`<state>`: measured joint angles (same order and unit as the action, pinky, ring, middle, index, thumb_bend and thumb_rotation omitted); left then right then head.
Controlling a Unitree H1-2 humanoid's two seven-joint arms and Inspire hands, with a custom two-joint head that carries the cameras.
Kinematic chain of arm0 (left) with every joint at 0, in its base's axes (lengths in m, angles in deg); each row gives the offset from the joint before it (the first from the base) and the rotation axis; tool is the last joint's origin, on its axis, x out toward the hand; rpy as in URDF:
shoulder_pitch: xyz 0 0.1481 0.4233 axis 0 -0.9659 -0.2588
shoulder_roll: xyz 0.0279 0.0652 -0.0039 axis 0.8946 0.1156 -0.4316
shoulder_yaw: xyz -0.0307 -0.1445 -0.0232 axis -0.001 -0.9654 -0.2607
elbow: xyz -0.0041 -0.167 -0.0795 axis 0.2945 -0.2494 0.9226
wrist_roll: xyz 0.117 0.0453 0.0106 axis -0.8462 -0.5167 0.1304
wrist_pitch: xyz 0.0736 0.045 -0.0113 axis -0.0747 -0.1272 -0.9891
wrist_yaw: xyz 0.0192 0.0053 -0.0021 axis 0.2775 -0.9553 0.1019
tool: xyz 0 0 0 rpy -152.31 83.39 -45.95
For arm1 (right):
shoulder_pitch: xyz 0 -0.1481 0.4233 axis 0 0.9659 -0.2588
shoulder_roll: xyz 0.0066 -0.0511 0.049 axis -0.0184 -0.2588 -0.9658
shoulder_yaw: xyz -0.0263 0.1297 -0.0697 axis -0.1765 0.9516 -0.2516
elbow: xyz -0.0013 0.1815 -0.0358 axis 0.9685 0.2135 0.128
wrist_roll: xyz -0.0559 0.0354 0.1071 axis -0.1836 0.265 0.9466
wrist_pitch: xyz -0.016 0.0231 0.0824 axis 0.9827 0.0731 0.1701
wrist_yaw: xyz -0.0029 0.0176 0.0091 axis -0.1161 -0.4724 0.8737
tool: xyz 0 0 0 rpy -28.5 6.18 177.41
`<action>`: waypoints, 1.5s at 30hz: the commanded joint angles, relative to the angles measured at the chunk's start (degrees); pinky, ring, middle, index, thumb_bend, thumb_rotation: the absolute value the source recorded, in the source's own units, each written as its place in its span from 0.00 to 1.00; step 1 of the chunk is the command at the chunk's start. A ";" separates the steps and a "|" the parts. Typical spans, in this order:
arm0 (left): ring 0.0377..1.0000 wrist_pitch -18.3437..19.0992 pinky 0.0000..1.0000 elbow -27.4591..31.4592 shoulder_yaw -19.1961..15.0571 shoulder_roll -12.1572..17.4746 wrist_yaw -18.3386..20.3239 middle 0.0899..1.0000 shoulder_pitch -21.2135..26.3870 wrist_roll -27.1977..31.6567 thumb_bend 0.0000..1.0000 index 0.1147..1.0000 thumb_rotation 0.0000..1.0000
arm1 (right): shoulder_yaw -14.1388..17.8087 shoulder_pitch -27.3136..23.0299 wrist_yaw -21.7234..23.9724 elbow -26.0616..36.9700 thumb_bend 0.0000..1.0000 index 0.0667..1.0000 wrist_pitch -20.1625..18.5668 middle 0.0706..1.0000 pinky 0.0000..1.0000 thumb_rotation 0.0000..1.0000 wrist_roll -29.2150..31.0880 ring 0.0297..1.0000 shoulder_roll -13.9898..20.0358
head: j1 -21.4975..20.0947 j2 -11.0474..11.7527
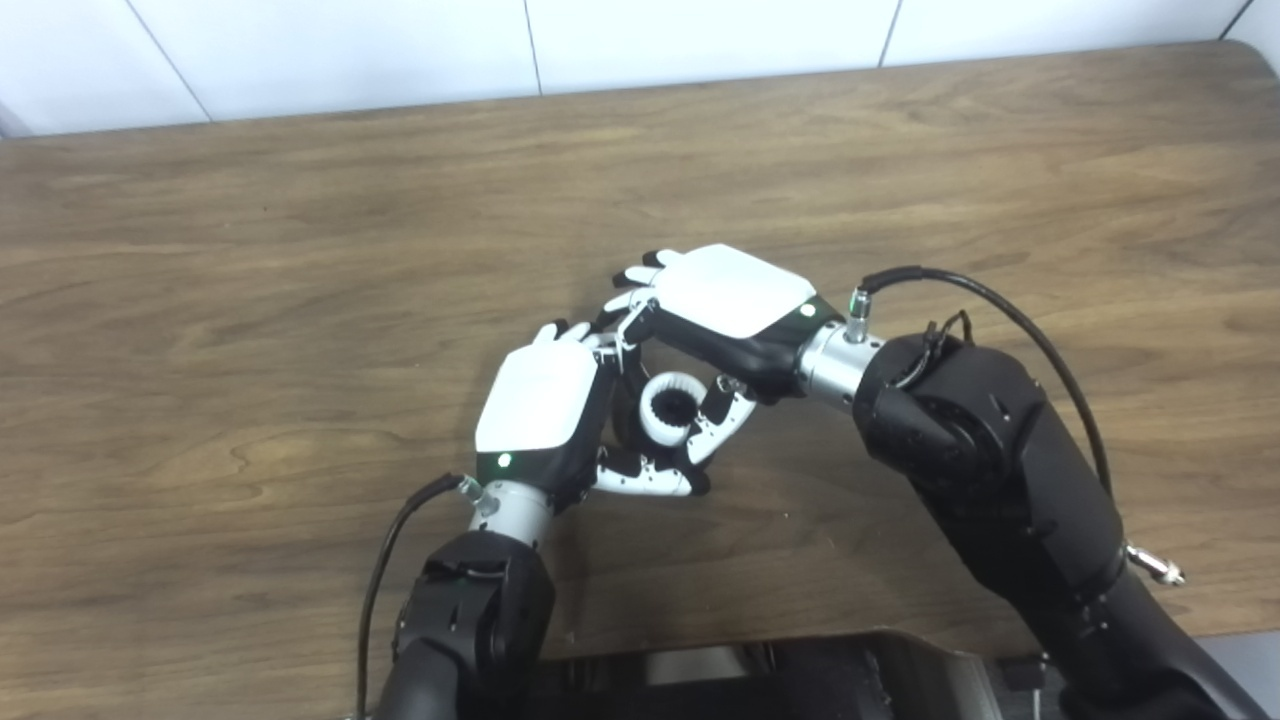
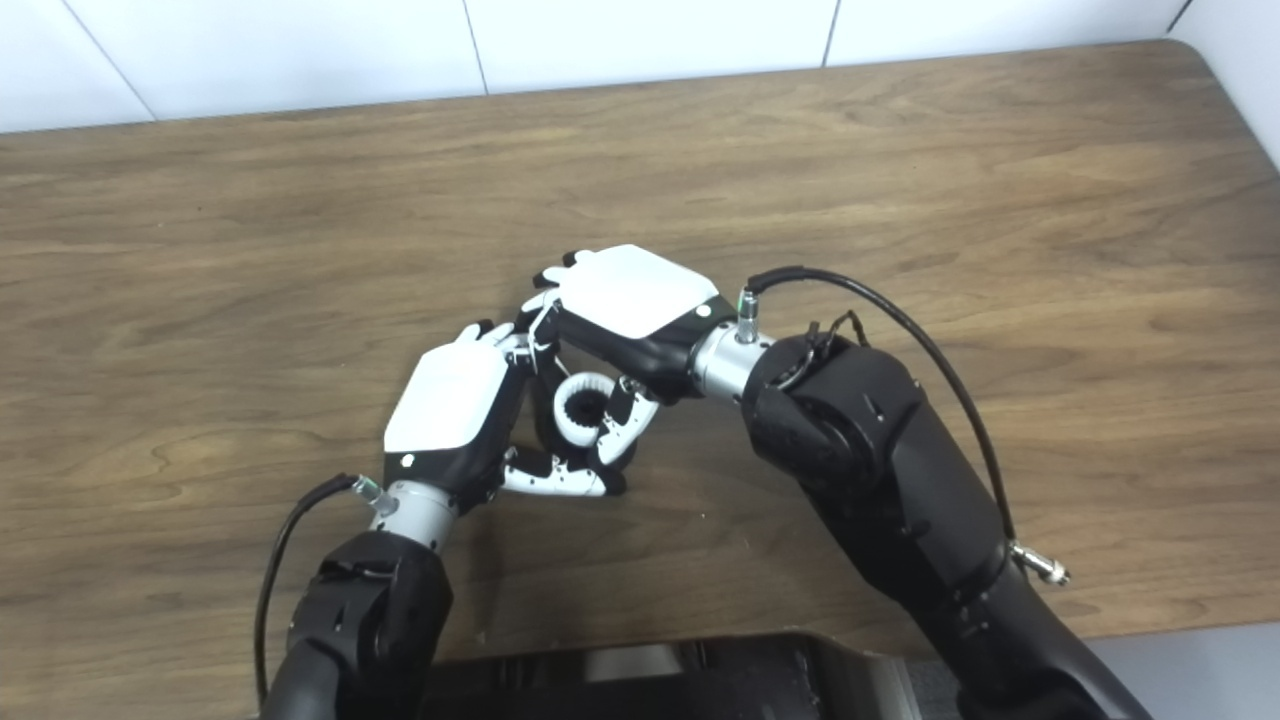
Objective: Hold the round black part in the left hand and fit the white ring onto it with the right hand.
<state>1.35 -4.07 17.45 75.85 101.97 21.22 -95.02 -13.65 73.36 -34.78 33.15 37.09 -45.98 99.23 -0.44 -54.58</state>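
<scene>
Light is even and fairly bright, seemingly from overhead, and lies flat across the wooden bench [image 1: 300,250]. Shadows are soft and short: a faint dark patch sits under the left hand [image 1: 540,400] and right hand [image 1: 735,295]. The white hand shells are nearly blown out, with little surface detail. Both views are slightly soft, and fine detail between the fingers is smeared. The bench's far edge bows a little, suggesting mild lens distortion.

Wood-grain counter [image 1: 300,250] filling most of the view, white panelled wall [image 1: 700,35] running along its far edge at 12 o'clock, soft even light lying across the brown surface
</scene>
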 commanded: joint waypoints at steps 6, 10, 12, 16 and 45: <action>0.90 -0.28 0.97 -0.63 0.65 -0.81 1.29 0.79 0.21 0.33 0.52 0.42 0.05 | 0.56 -0.92 -1.15 0.36 0.52 0.45 1.12 0.84 1.00 0.14 0.31 0.94 0.05 | -0.07 -0.01; 0.90 -0.02 0.98 -0.57 0.56 -0.94 1.73 0.80 0.31 0.52 0.52 0.42 0.05 | 0.62 -1.21 -0.66 0.63 0.53 0.45 0.94 0.84 1.00 0.15 0.15 0.94 0.13 | -0.07 -0.01; 0.91 0.07 0.98 -0.52 0.53 -1.01 1.89 0.80 0.35 0.51 0.52 0.42 0.05 | 0.66 -1.24 -0.68 0.69 0.52 0.45 0.92 0.84 1.00 0.15 0.09 0.94 0.12 | -0.03 0.06; 0.90 -0.01 0.98 -0.64 0.66 -0.99 1.72 0.79 0.37 0.13 0.52 0.42 0.05 | 0.76 -1.16 -0.50 0.80 0.87 0.54 0.75 0.84 1.00 0.23 0.14 0.94 0.15 | -0.03 0.06; 0.90 -0.50 0.97 -0.92 0.77 -0.60 0.80 0.79 0.30 -0.04 0.52 0.42 0.05 | 3.07 -3.51 4.20 5.18 1.00 0.57 -0.99 0.84 1.00 0.27 0.74 0.94 0.49 | -0.15 -0.07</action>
<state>1.46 -4.19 17.44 75.63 101.90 21.34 -94.94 -11.64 72.14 -30.30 36.02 35.82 -45.76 99.49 -0.53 -54.58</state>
